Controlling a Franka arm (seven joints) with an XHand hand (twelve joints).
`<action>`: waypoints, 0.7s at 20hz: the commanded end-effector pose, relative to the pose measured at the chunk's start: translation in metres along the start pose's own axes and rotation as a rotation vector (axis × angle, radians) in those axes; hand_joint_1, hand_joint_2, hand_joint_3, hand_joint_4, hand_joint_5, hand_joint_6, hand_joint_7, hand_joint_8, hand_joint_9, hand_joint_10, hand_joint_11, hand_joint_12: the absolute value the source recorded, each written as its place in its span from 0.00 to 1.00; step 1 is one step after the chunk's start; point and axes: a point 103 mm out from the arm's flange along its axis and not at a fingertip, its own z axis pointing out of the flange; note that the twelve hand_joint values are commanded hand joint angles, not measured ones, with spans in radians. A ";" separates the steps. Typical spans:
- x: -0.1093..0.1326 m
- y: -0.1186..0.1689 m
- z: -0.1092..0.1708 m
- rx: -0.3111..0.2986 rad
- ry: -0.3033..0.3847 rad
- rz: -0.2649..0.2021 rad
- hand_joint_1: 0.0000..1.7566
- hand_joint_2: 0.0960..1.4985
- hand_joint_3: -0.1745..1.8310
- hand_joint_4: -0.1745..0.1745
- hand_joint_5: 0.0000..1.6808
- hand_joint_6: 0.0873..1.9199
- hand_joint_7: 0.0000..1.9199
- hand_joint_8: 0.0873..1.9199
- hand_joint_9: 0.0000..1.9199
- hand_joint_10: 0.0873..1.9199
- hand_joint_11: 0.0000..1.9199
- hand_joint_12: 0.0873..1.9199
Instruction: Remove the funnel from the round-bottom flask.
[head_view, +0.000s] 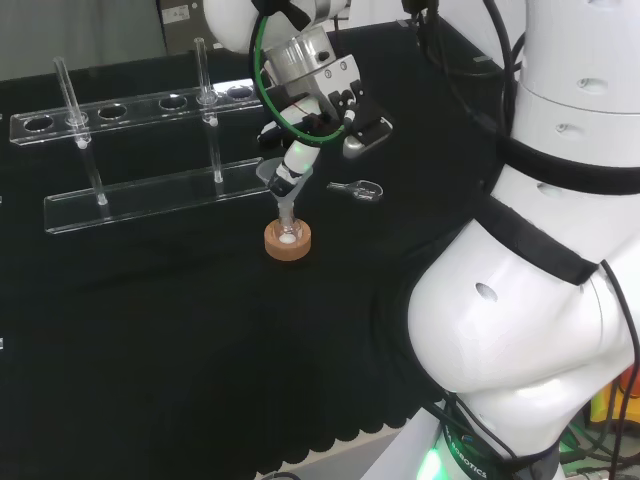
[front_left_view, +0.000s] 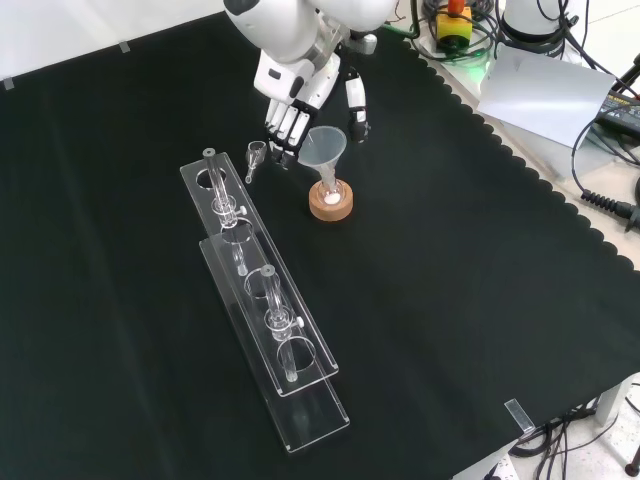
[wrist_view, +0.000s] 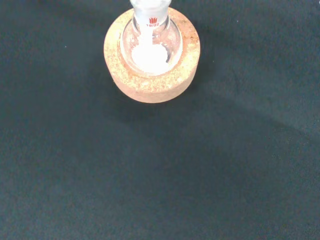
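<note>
A clear funnel (head_view: 284, 178) (front_left_view: 326, 147) sits with its stem in the neck of a small round-bottom flask (head_view: 288, 232) (wrist_view: 150, 42) that holds white powder. The flask rests on a cork ring (head_view: 288, 243) (front_left_view: 331, 203) (wrist_view: 151, 82). In the head view the hand (head_view: 322, 112) hovers just above and behind the funnel, and one finger (head_view: 300, 156) reaches down to its rim. In the front view the fingers (front_left_view: 287, 127) hang at the funnel's left and the thumb (front_left_view: 357, 112) stands apart behind it. The hand is open and nothing is held.
A long clear test tube rack (head_view: 150, 150) (front_left_view: 262, 300) with upright tubes stands at the left in the head view. A small clear glass scoop (head_view: 356, 189) (front_left_view: 254, 156) lies on the cloth near the flask. The arm's white links (head_view: 540, 260) take up the head view's right.
</note>
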 end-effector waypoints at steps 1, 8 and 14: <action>0.000 0.004 0.004 0.007 -0.013 0.001 0.25 0.56 0.01 0.48 0.00 0.00 0.00 0.16 0.03 0.41 0.15 0.77; 0.001 0.009 0.009 0.029 -0.035 -0.004 0.26 0.56 0.01 0.48 0.01 0.00 0.00 0.15 0.03 0.41 0.16 0.77; 0.004 0.013 0.012 0.043 -0.055 -0.005 0.27 0.56 0.01 0.47 0.00 0.00 0.00 0.16 0.05 0.41 0.16 0.76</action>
